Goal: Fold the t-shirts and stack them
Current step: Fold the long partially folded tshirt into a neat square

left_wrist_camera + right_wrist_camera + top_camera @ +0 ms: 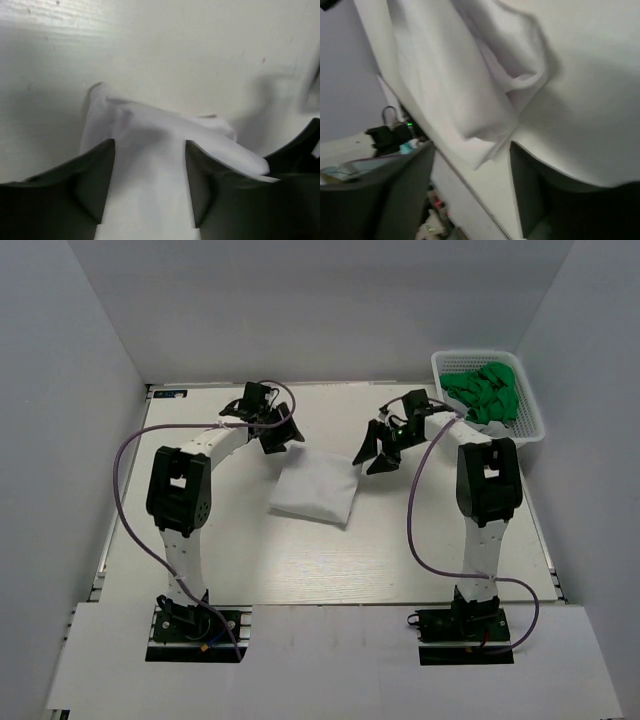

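A white t-shirt [315, 490] lies folded into a compact rectangle on the table's middle. My left gripper [283, 440] is open and empty, hovering just over the shirt's far left corner; in the left wrist view its gripper [150, 145] has the white t-shirt [145, 120] showing between its spread fingers. My right gripper [373, 460] is open and empty, just off the shirt's far right corner; in the right wrist view the gripper [472, 147] is beside the white t-shirt's [450, 75] folded edge. Several bright green t-shirts [487, 392] lie crumpled in the basket.
A white plastic mesh basket [475, 353] stands at the table's far right corner. The pale wooden table [300, 560] is walled by grey panels at left, back and right. Purple cables loop beside both arms.
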You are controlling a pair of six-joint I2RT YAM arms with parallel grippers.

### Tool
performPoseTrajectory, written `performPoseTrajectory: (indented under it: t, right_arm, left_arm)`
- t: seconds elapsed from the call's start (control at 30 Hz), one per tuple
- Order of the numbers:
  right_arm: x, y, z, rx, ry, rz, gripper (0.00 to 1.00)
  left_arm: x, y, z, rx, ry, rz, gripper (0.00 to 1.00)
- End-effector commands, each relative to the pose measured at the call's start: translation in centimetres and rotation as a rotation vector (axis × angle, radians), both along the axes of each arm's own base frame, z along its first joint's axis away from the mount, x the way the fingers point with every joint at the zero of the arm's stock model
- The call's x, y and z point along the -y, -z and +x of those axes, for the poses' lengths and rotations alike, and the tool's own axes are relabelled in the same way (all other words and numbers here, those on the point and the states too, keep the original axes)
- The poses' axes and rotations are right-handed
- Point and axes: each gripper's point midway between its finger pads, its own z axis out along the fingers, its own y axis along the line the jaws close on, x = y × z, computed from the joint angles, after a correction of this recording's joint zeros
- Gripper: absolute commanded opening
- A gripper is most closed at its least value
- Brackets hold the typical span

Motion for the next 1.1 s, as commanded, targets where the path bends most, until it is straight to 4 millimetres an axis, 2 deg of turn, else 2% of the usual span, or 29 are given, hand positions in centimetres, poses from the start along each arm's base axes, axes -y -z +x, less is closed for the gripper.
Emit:
performPoseTrajectory:
  t: [0.0, 0.03, 0.07, 0.13, 0.17, 0.2, 0.23, 0.27, 0.3, 0.4, 0.43, 0.47, 0.5, 0.53, 0.57, 0.6, 0.67, 0.7, 0.73, 0.77, 0.8, 0.83, 0.9, 0.93, 0.97, 1.0, 1.07]
  right_arm:
    - [0.7, -0.2, 4.8, 0.091, 0.056, -0.017, 0.74]
    - [0.5, -1.2, 6.0, 0.131, 0.053, -0.005, 0.9]
    - [0.5, -1.9, 6.9, 0.157, 0.056, -0.006, 0.9]
    - [0.7, -3.2, 7.9, 0.2, 0.061, -0.026, 0.9]
    - [1.0, -3.0, 7.8, 0.199, 0.07, -0.054, 0.9]
    - [1.1, -3.7, 7.6, 0.211, 0.075, -0.066, 0.9]
    - [1.6, -2.7, 6.9, 0.193, 0.084, -0.098, 0.9]
    - [1.5, -4.3, 6.8, 0.244, 0.089, -0.091, 0.9]
    - [1.5, -4.5, 6.5, 0.252, 0.086, -0.09, 0.9]
    - [0.7, -4.9, 4.5, 0.255, 0.062, -0.053, 0.9]
    - [-0.1, -5.3, 3.9, 0.261, 0.047, -0.012, 0.9]
    - [-0.8, -4.9, 3.0, 0.25, 0.027, 0.007, 0.9]
    - [-1.4, -6.2, 3.0, 0.284, 0.017, 0.057, 0.9]
    - [-2.0, -6.4, 3.2, 0.315, 0.011, 0.085, 0.9]
    - [-2.3, -6.0, 2.8, 0.276, 0.025, 0.102, 0.9]
    - [-3.0, -6.4, 3.7, 0.319, 0.018, 0.151, 0.9]
    - [-3.6, -6.4, 4.0, 0.291, 0.027, 0.195, 0.9]
    - [-4.1, -6.5, 4.3, 0.3, 0.007, 0.239, 0.9]
    - [-4.6, -6.2, 4.9, 0.317, 0.001, 0.258, 0.9]
    - [-4.8, -5.6, 5.1, 0.293, 0.013, 0.265, 0.9]
    - [-4.8, -5.0, 5.9, 0.31, 0.03, 0.258, 0.9]
    - [-4.6, -3.3, 6.6, 0.271, 0.044, 0.248, 0.9]
    - [-4.3, -2.3, 7.4, 0.237, 0.07, 0.237, 0.9]
    - [-4.2, -0.6, 7.4, 0.206, 0.076, 0.227, 0.9]
    - [-4.1, 0.0, 7.6, 0.205, 0.083, 0.214, 0.9]
    - [-3.9, 1.9, 7.5, 0.17, 0.09, 0.192, 0.9]
    - [-4.0, 2.8, 7.3, 0.145, 0.085, 0.195, 0.9]
  left_arm:
    - [-0.2, -2.4, 3.6, 0.08, -0.044, -0.003, 0.77]
    - [-0.1, -2.7, 4.1, 0.074, -0.044, -0.001, 0.93]
    - [0.0, -3.3, 4.2, 0.08, -0.044, -0.003, 1.0]
    - [-0.3, -3.6, 4.5, 0.084, -0.057, 0.011, 1.0]
    - [-0.1, -4.4, 4.1, 0.087, -0.056, 0.019, 1.0]
    - [-0.6, -5.4, 4.1, 0.109, -0.064, 0.037, 1.0]
    - [-0.2, -6.1, 3.9, 0.126, -0.062, 0.039, 1.0]
    - [-0.1, -6.6, 3.5, 0.124, -0.053, 0.031, 1.0]
    - [0.0, -7.7, 3.0, 0.136, -0.044, 0.015, 1.0]
    - [1.4, -8.7, 2.0, 0.167, 0.033, -0.065, 1.0]
    - [1.8, -8.1, 1.3, 0.157, 0.057, -0.088, 1.0]
    - [3.2, -9.2, 1.0, 0.189, 0.103, -0.149, 1.0]
    - [3.8, -8.2, 0.3, 0.177, 0.127, -0.162, 1.0]
    - [4.1, -8.1, 0.3, 0.175, 0.124, -0.186, 1.0]
    - [5.1, -7.8, 0.7, 0.21, 0.154, -0.215, 1.0]
    - [5.1, -6.5, 0.6, 0.196, 0.145, -0.221, 1.0]
    - [6.1, -5.8, 0.8, 0.196, 0.156, -0.25, 1.0]
    - [6.2, -4.1, 1.0, 0.171, 0.154, -0.243, 1.0]
    - [6.3, -3.6, 1.3, 0.165, 0.153, -0.242, 1.0]
    - [6.2, -2.4, 1.1, 0.133, 0.15, -0.233, 1.0]
    - [5.7, -1.3, 1.7, 0.104, 0.13, -0.217, 1.0]
    - [5.5, -0.5, 1.8, 0.085, 0.12, -0.203, 1.0]
    - [4.4, 1.6, 1.6, 0.025, 0.087, -0.171, 1.0]
    - [3.4, 2.2, 2.2, 0.024, 0.055, -0.148, 1.0]
    - [3.0, 2.9, 1.9, 0.01, 0.047, -0.123, 1.0]
    - [2.7, 3.6, 2.1, 0.007, 0.032, -0.104, 1.0]
    - [1.9, 4.1, 1.9, -0.007, 0.022, -0.087, 1.0]
